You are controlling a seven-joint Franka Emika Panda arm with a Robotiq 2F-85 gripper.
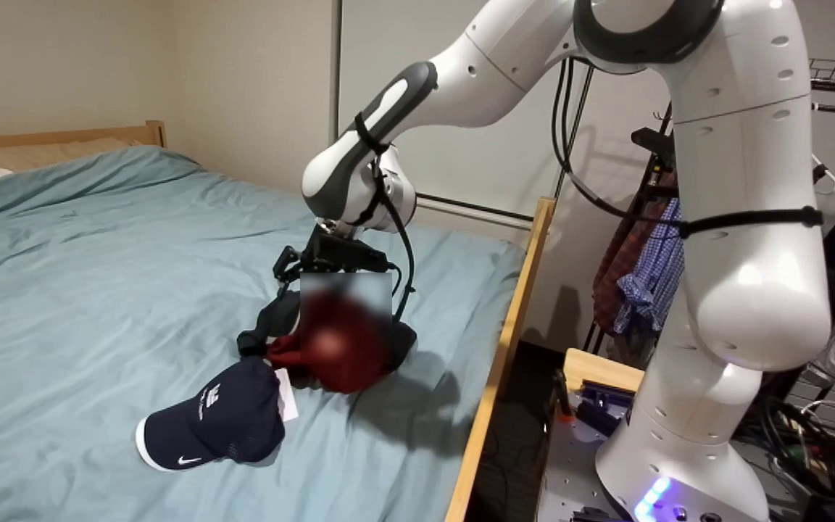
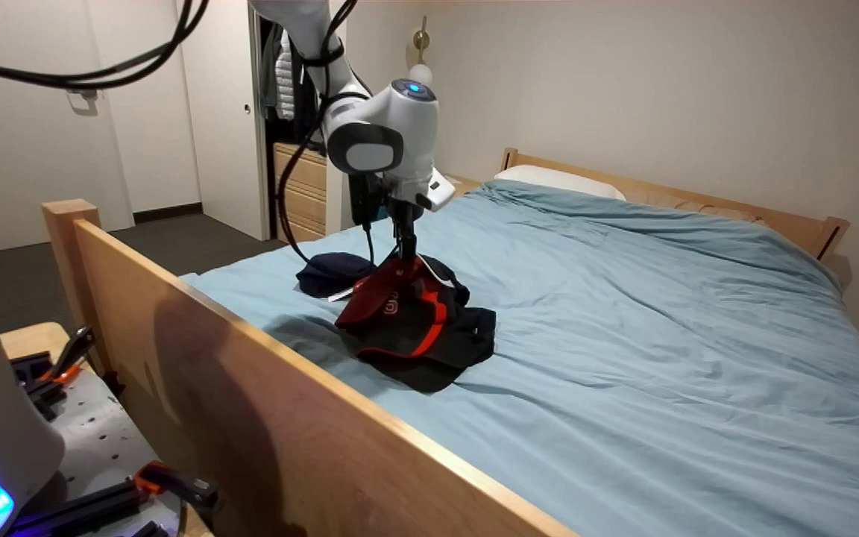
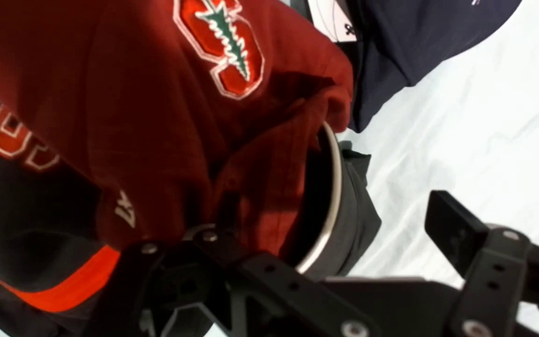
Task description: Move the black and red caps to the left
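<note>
A dark red cap (image 1: 359, 362) lies on a heap of caps on the bed; part of it is blurred in this exterior view. In the wrist view the dark red cap (image 3: 143, 107) shows an S badge with a tree. A black cap with a bright red band (image 2: 392, 339) lies under it, nearer the footboard. A dark grey cap with a pale inner rim (image 3: 356, 210) lies open beside it. My gripper (image 3: 339, 217) is open over the heap, pointing down. One finger is over the red cloth inside the grey cap, the other outside its rim over the blanket.
A navy cap with a white mark (image 1: 225, 413) and a paper tag lies against the heap. A blue blanket (image 2: 661, 358) covers the bed. A wooden footboard (image 2: 303, 362) runs between the bed and the robot's base. A cable hangs from the arm beside the caps.
</note>
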